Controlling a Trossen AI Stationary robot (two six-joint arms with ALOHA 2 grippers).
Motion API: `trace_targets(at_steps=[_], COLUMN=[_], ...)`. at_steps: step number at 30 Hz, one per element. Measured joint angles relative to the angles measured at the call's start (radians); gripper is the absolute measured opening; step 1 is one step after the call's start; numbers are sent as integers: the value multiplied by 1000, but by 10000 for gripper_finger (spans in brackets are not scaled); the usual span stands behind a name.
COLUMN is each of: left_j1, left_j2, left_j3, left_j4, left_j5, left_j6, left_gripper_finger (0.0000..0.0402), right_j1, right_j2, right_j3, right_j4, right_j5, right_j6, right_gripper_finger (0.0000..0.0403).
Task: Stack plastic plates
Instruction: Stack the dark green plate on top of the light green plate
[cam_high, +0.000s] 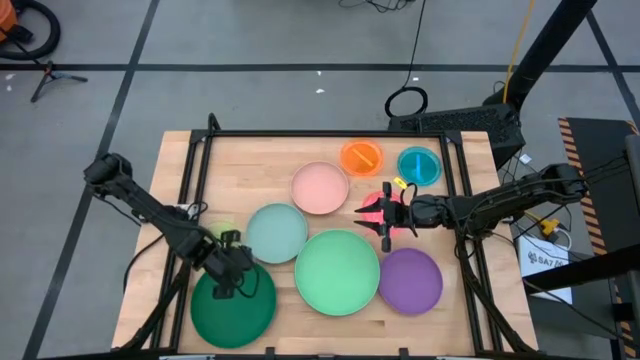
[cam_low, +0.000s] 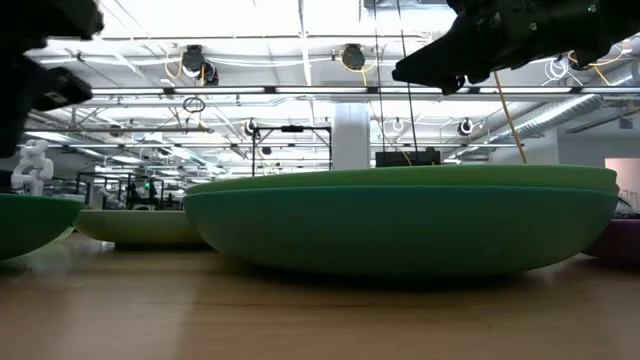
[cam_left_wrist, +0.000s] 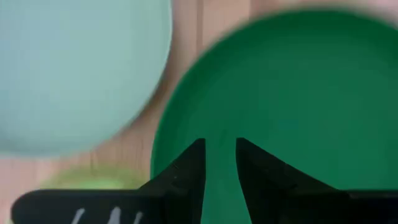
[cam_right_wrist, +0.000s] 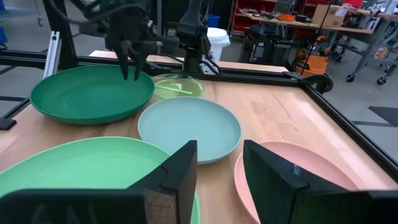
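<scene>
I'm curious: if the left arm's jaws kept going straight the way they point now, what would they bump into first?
Most likely the dark green plate. The left gripper hangs open just above its rim, pointing down at it. How far above is hard to tell.

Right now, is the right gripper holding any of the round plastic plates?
No. The right gripper is open and empty, hovering above the table between the light green plate and the pink plate.

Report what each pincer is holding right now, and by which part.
Nothing is held. The left pincer hovers open over the dark green plate. The right pincer is open above the table between the pink plate and the light green plate.
</scene>
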Motion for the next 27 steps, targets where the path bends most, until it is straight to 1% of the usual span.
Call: trace_targets(at_steps=[6, 12, 15, 22, 24, 27], left_j1=[12, 47, 62, 78, 78, 78], left_j2=[0, 0, 0, 0, 0, 0], left_j3=[0, 0, 0, -6, -28, -64], left_j4=[-119, -122, -122, -117, -109, -77], left_j5=[-8, -12, -18, -37, -38, -38], left_j6=[-48, -30, -7, 25, 31, 32], left_gripper_finger=[95, 98, 118, 194, 204, 206], right_j1=[0, 0, 0, 0, 0, 0], right_j2=[0, 0, 0, 0, 0, 0], right_j3=[0, 0, 0, 0, 0, 0], right_j4=[4, 7, 8, 7, 7, 7], right_j5=[0, 0, 0, 0, 0, 0], right_j6=[3, 7, 7, 7, 7, 7], right_gripper_finger=[122, 122, 122, 122, 122, 122])
